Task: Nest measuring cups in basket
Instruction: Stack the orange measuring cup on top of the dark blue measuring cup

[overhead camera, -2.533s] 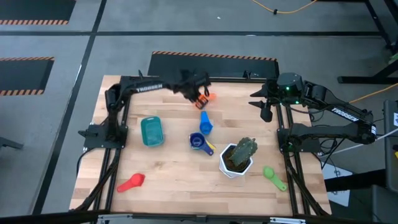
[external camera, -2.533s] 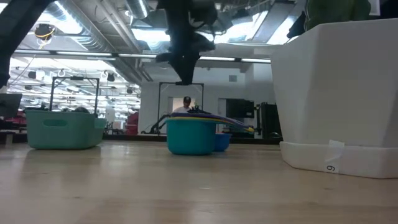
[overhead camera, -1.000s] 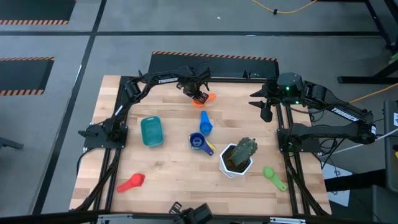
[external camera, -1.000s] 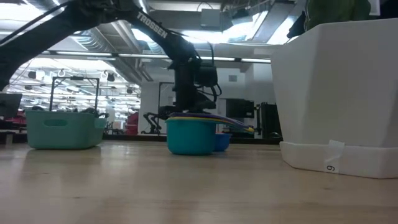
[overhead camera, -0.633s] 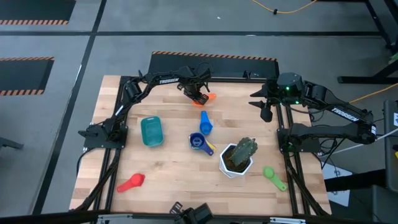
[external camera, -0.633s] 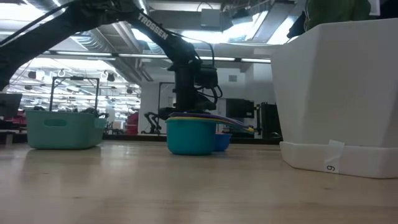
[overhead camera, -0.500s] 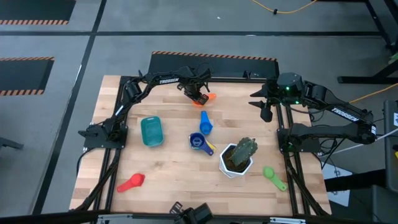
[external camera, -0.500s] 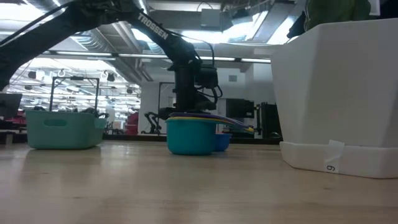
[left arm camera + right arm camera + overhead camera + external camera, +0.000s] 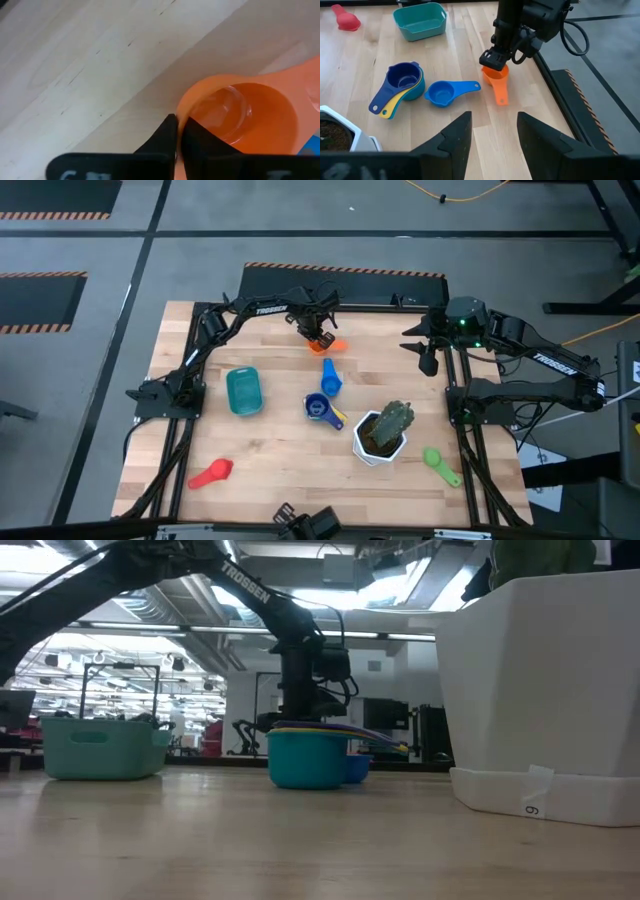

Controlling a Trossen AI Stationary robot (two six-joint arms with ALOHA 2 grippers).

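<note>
One cup is in hand: the left gripper (image 9: 319, 335), upper middle of the high view, pinches the rim of the orange measuring cup (image 9: 332, 344), likely for carrying to the teal basket (image 9: 243, 391) at centre-left. The right gripper (image 9: 428, 358) waits upper right, fingers spread, holding nothing.

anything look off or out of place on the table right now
Nothing is spilled or damaged. The one misfit is the white hexagonal pot with a green plant, standing among the scattered plastic measuring cups. The left gripper pinches the orange cup's rim.
</note>
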